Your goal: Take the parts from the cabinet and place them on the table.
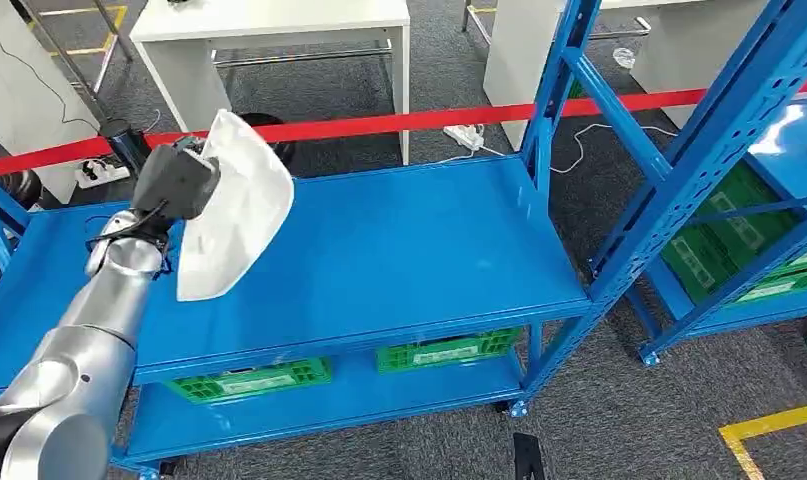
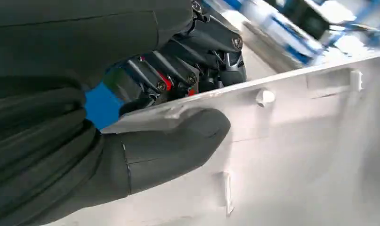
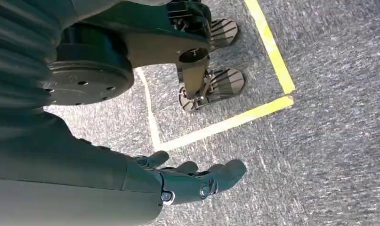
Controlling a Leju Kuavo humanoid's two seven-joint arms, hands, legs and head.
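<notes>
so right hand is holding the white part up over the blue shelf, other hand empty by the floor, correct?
Wrong hand. The left hand holds the white part over the blue shelf, as the head view shows. The right hand is the empty one, fingers apart, hanging over the floor in the right wrist view.

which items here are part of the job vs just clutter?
Job:
white plastic part, held by left hand
blue shelf, top surface beneath the part
right hand, hanging open over the floor

Lying about:
green crates on the lower shelf
red barrier tape
white table
power strip
</notes>
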